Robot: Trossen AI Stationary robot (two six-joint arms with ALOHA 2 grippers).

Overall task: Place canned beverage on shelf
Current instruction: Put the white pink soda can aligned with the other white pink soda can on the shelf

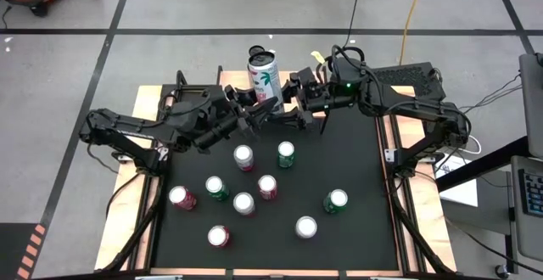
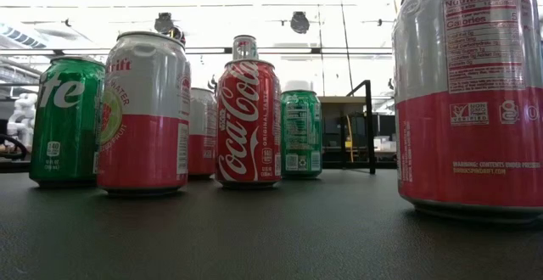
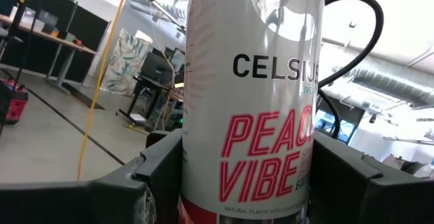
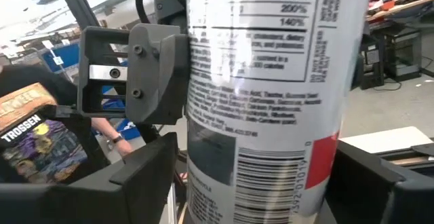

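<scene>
High view: both arms meet at the middle of the table's far edge, where a tall white can (image 1: 263,75) with a palm-leaf print stands upright between them. The left gripper (image 1: 257,110) comes at it from the left side and the right gripper (image 1: 293,102) from the right. In the left wrist view the same can (image 3: 254,95) — lettered "CELSIUS" and "PEACH VIBE" — fills the gap between that arm's own fingers (image 3: 152,173), which sit against its sides, so the left tool is holding the can. In the right wrist view the can's label side with a barcode (image 4: 271,102) stands between the right arm's fingers (image 4: 146,166); whether they press on it or merely flank it I cannot tell. The other arm's grey finger pad (image 4: 142,71) lies against the can's side there. On the black mat (image 1: 356,178) nearer the front, nine smaller cans stand upright — green ones (image 1: 286,154) and red-and-white ones (image 1: 243,157) — scattered across the middle and front. The low view shows a red Coca-Cola can (image 2: 248,123) among them. The shelf cannot be made out clearly in any view.
</scene>
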